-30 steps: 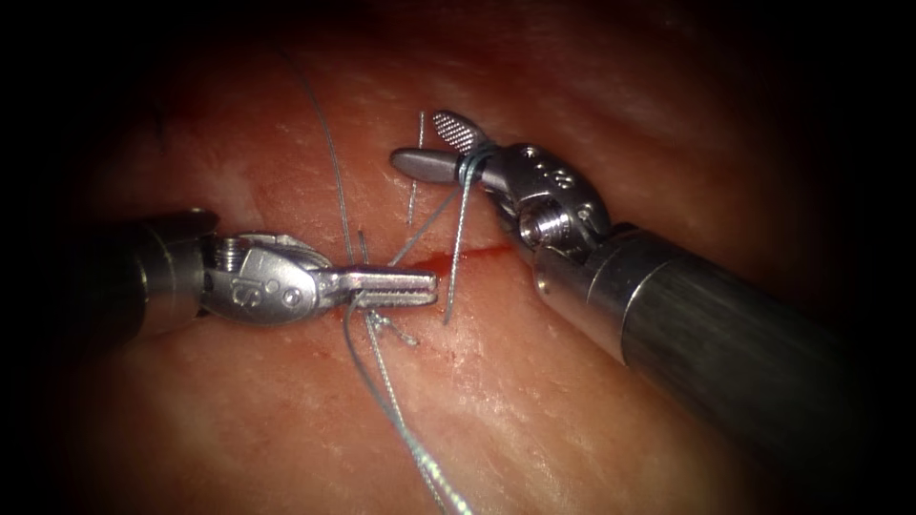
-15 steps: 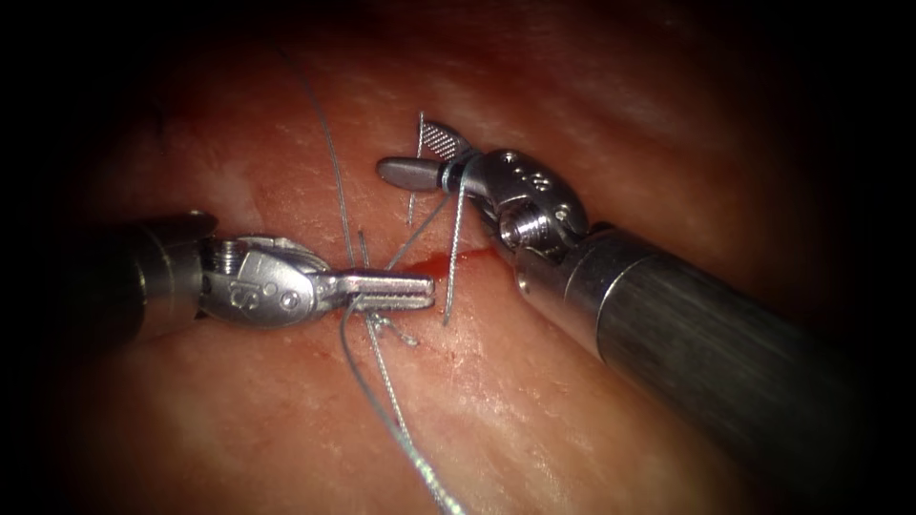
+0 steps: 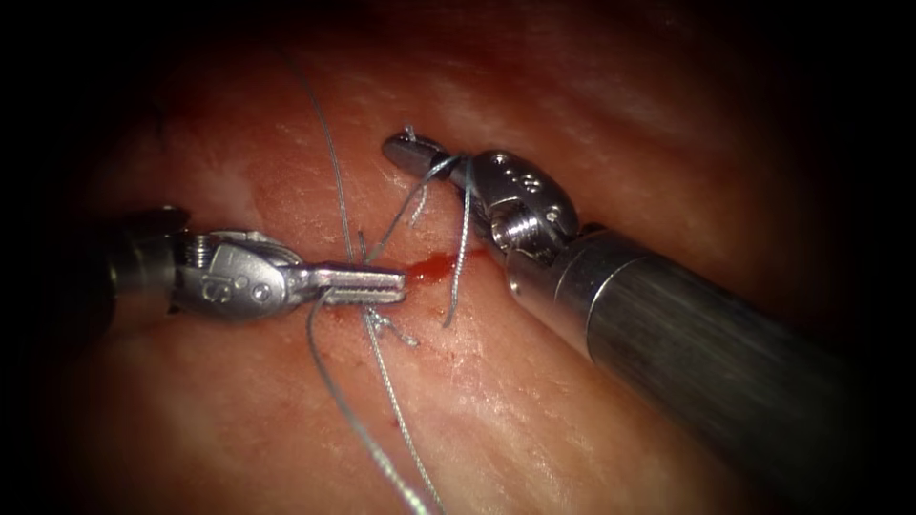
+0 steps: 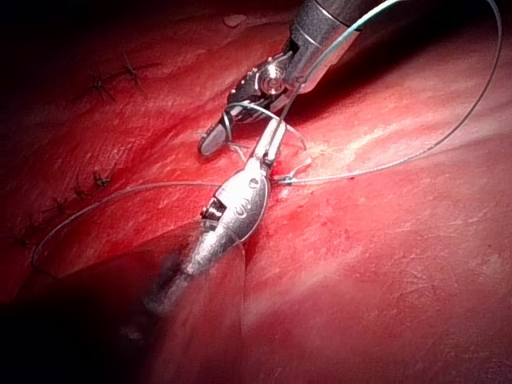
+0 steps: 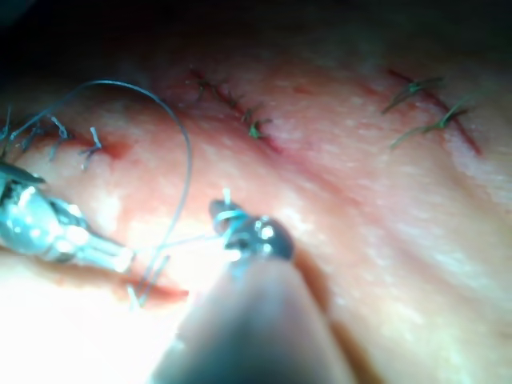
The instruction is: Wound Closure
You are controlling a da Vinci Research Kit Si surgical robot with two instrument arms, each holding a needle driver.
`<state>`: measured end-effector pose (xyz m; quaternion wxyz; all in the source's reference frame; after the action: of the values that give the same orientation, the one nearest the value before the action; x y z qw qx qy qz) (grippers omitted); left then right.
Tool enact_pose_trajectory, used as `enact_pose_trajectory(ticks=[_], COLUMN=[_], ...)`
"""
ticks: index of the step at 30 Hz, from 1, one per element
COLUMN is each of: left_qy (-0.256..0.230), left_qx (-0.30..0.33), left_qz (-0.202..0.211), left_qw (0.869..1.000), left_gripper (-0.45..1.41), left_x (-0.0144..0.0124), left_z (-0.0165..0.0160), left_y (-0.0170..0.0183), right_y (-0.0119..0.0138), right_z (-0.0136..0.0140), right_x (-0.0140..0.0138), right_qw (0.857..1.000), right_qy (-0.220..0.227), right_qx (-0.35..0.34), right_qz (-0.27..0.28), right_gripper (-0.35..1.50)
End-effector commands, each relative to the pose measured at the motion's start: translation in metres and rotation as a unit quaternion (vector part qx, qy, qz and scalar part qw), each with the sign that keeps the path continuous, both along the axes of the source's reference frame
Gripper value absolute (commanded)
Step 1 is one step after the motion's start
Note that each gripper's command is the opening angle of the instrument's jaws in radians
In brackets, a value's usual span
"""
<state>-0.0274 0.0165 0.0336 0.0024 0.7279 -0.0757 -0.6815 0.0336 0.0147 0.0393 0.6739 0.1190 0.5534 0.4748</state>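
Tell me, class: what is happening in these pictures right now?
Two tools are tying thread at a cut in the tissue. The left tool is shut on the thread beside the cut, where red fluid has pooled. The right tool, with thread looped round it, is shut on a short thread end.

Tissue [image 3: 534, 401]: pale pink pork belly under my tools, cut [image 3: 434, 269] across it, red fluid [image 3: 431, 268] pooled at the gap. Thread [image 3: 334, 191]: thin, grey; one strand pinched in my left tool [image 3: 386, 284], loops wound round my closed right tool [image 3: 405, 153], loose strands trailing over the tissue toward the near edge
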Motion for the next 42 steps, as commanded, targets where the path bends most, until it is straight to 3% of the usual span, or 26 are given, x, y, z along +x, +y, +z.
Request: enact_pose_trajectory(ticks=[1,7,19,24,32,42], left_qy=[0.002,0.022,0.068,0.085,0.102,0.114], left_qx=[0.002,0.017,0.031,0.051,0.057,0.06], left_qz=[-0.005,-0.022,-0.052,-0.063,-0.074,-0.094], left_qw=[1.0,0.999,0.996,0.993,0.99,0.987], left_gripper=[-0.45,-0.45,-0.45,-0.45,-0.45,-0.45], left_x=[-0.0001,0.0021,0.0064,0.0087,0.0092,0.0097], left_z=[0.0006,0.0012,0.0061,0.007,0.0081,0.0107], left_y=[0.0007,0.0044,0.0114,0.0177,0.0255,0.0335], right_y=[0.0,-0.0028,-0.0079,-0.009,-0.0115,-0.0118], right_z=[0.0001,-0.0022,-0.0059,-0.0057,-0.0044,-0.0048], right_x=[0.0001,-0.0006,-0.0008,-0.0016,-0.0018,-0.0025], right_qw=[1.0,0.999,0.994,0.993,0.992,0.992], right_qy=[-0.002,0.015,0.006,0.003,-0.001,0.0], right_qx=[-0.008,-0.048,-0.106,-0.116,-0.125,-0.125], right_qz=[0.0,0.005,-0.014,-0.014,-0.02,-0.021], right_gripper=[-0.35,-0.35,-0.35,-0.35,-0.35,-0.35])
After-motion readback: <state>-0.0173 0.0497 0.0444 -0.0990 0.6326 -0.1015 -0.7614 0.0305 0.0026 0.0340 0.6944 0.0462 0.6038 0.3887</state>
